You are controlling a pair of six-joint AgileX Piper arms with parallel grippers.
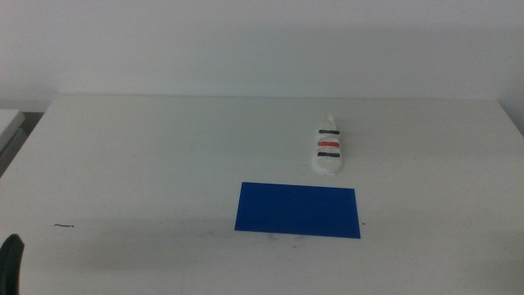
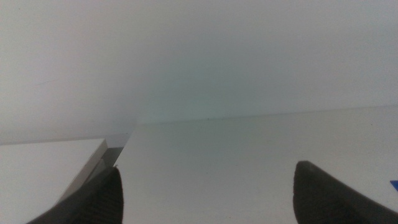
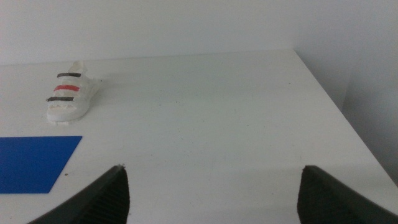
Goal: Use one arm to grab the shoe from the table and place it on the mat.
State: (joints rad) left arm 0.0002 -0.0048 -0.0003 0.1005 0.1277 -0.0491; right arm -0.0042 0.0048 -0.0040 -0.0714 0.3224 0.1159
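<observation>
Shoe (image 1: 329, 147) located upright on the table (image 1: 147, 156), right of centre toward the far edge, toe end toward the near edge, just beyond the far right corner of the mat (image 1: 298, 210) and apart from it; mat laid flat near the table's middle, closer to the near edge. Left gripper (image 2: 205, 193) held raised at the near left corner of the table, jaws spread wide with nothing between them, only a dark tip visible in the middle view. Right gripper (image 3: 214, 193) held over the near right part of the table, jaws likewise spread apart and empty, well clear of shoe and mat.
</observation>
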